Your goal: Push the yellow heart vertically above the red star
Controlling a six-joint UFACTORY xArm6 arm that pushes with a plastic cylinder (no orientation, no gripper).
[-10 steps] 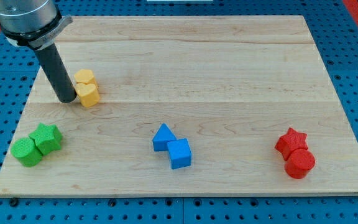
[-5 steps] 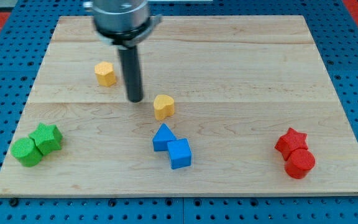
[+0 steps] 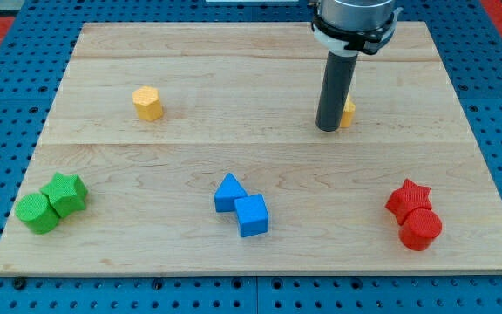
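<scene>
You have no fingers here, so keep my tip (image 3: 328, 128) touching the yellow heart's (image 3: 348, 112) left side and nudge it gently right, above the red star (image 3: 409, 197).

Single high, near view; steep downward angle over whole board (image 3: 260, 52)

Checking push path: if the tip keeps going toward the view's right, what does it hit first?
The yellow heart, right against my tip on its right, mostly hidden by the rod. Beyond it, no other block up to the board's edge.
</scene>
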